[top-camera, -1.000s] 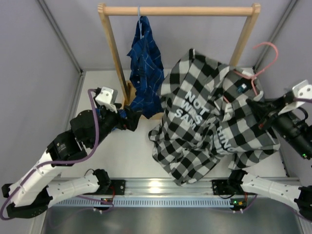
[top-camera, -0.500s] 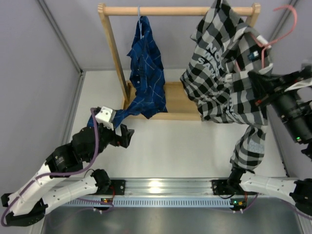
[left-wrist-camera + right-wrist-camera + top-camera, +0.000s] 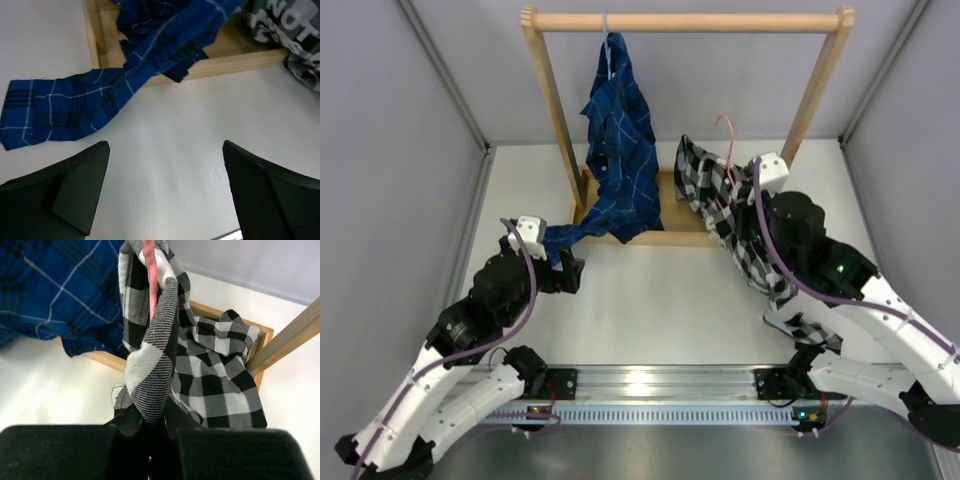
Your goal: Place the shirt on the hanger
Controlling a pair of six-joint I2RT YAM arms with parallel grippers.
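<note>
Top external view: the woven black-and-white check shirt (image 3: 745, 225) drapes over the base of the wooden rack (image 3: 685, 21). Right wrist view: the right gripper (image 3: 149, 426) is clamped on the fabric, which is folded over the thin pink wire hanger (image 3: 149, 275). The left gripper (image 3: 165, 200) gapes wide near a blue grid-line sleeve (image 3: 60, 112). Pale lettering (image 3: 295, 20) reads "NOT".

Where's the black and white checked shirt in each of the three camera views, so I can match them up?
Top external: the checked shirt sits just right of centre, mid-height.
Left wrist: only its lettered edge, in the top right corner.
Right wrist: centre, draped over the pink hanger.
Shared landmark: the blue shirt, to its left in every view.
</note>
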